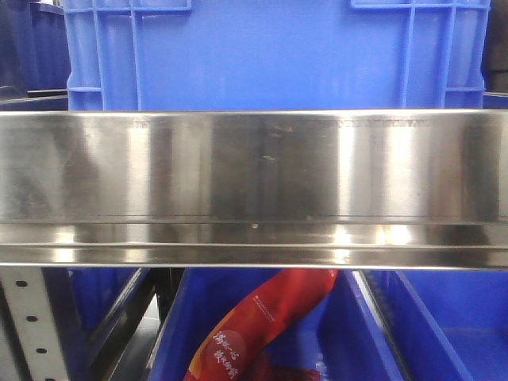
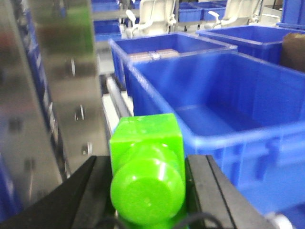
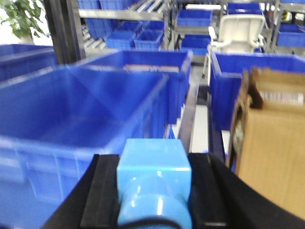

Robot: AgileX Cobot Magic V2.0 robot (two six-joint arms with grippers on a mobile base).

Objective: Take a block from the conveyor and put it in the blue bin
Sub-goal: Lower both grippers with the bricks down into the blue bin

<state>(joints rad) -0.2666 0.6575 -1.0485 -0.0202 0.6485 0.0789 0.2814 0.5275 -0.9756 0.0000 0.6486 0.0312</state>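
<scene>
Grip confirmed on both arms. The left gripper (image 2: 147, 164) is clenched on the green block (image 2: 145, 138), black fingers (image 2: 90, 191) pressing both flanks; an open blue bin (image 2: 238, 143) lies just ahead to its right. The right gripper (image 3: 153, 167) is clamped on a light blue block (image 3: 152, 160), cardboard box (image 3: 271, 162) at its right. Front view: steel rail (image 1: 254, 182), blue crate (image 1: 270, 55) behind

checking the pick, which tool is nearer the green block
Left. The left tool has the green block between its fingers; the right tool holds a light blue block, and no green block shows in its view.
</scene>
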